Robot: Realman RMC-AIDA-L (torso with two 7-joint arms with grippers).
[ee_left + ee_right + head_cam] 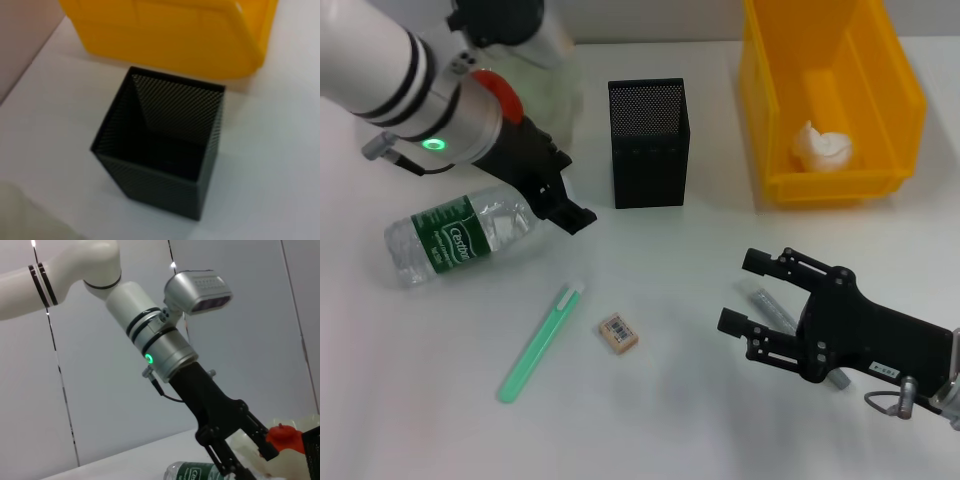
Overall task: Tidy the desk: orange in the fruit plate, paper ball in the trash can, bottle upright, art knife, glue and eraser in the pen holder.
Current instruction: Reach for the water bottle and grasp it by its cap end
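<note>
Fingers of the left gripper [563, 205] reach down at the cap end of the bottle [455, 240], which lies on its side; they do not grip it, but how wide they stand cannot be told, and the cap is hidden behind them. Spread wide, the right gripper [748, 292] hovers over a grey stick [767, 303] that is mostly covered by it. Behind the left arm, the fruit plate [555, 95] and orange [500, 90] show only in part. Glue [540, 342] and eraser [618, 334] lie on the table [650, 420] near each other, in front of the pen holder [649, 143]. Inside the trash can [825, 90] sits the paper ball [822, 146].
</note>
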